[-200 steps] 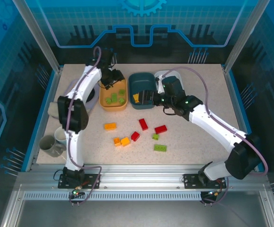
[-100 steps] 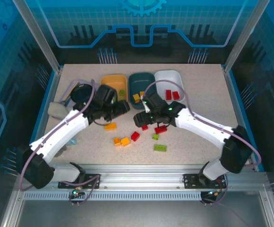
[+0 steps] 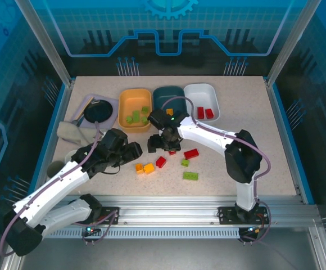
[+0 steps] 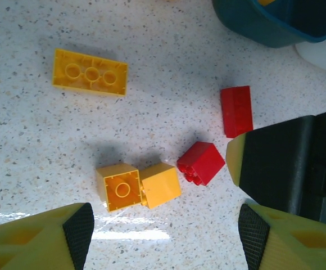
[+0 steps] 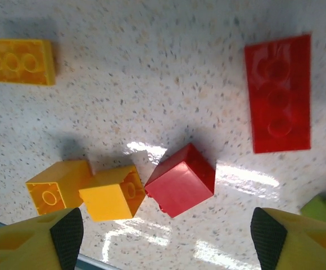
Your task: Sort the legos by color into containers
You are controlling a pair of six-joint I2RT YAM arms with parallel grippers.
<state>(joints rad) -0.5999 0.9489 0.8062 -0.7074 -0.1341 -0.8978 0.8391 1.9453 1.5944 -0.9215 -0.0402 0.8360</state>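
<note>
Well, your left gripper (image 4: 163, 239): fingers were apart, empty, facing the yellow pair (image 4: 137, 187) and the red cube (image 4: 201, 163).
Your right gripper (image 5: 163, 236): fingers were apart, empty, over those bricks.
Loose legos: lay on the table (image 3: 236, 124).
Containers: orange tub (image 3: 132, 100) held green bricks (image 3: 136, 117), teal tub (image 3: 163, 93) two yellow bricks (image 3: 170, 111), white tub (image 3: 199, 93) two red bricks (image 3: 204, 112).

legos (image 5: 180, 179) glossy plastic; table (image 5: 152, 84) speckled, smooth

Open table (image 3: 264, 146) right of the legos (image 3: 190, 175); left hand (image 3: 134, 151) and right hand (image 3: 155, 144) close together beside them.
</note>
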